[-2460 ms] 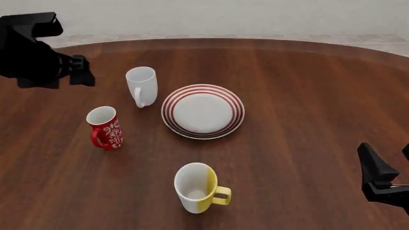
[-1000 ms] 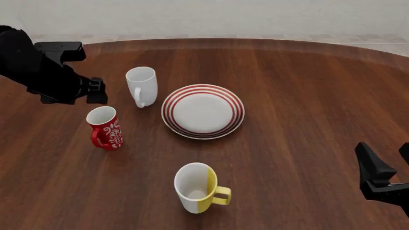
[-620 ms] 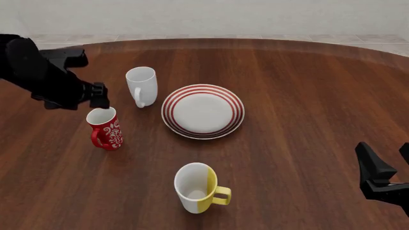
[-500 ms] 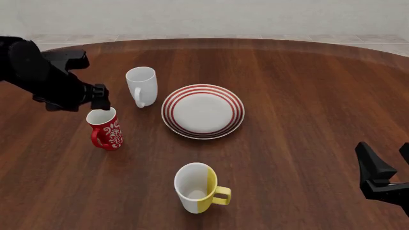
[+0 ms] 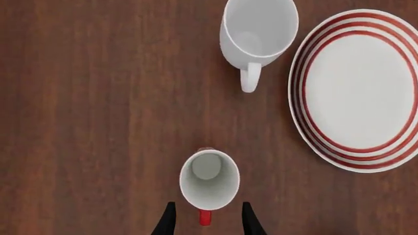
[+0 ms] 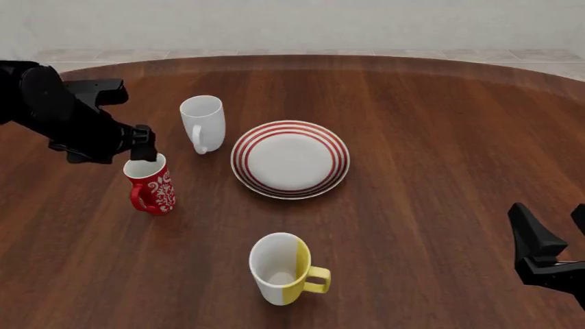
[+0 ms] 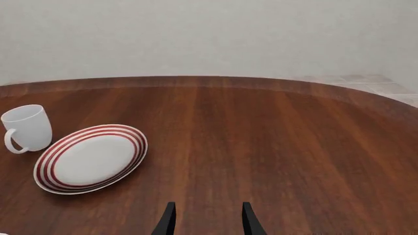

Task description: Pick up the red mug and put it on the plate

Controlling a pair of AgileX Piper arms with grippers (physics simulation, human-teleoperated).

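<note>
Left gripper (image 5: 206,223), spread apart, hovers directly above red mug (image 5: 209,179).

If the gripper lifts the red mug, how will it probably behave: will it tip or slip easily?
The red mug looks tall and narrow, so a sideways push near its rim may tip it. Its glossy surface may be slippery between the open left gripper fingers. It seems rigid, and its handle on one side could make it swing slightly when lifted.

I'm working in a bare simulated room: a round dark wooden table (image 6: 429,137), 1 plain pale wall (image 7: 209,34) behind it, light floor tiles (image 7: 385,85) at the edge.
</note>
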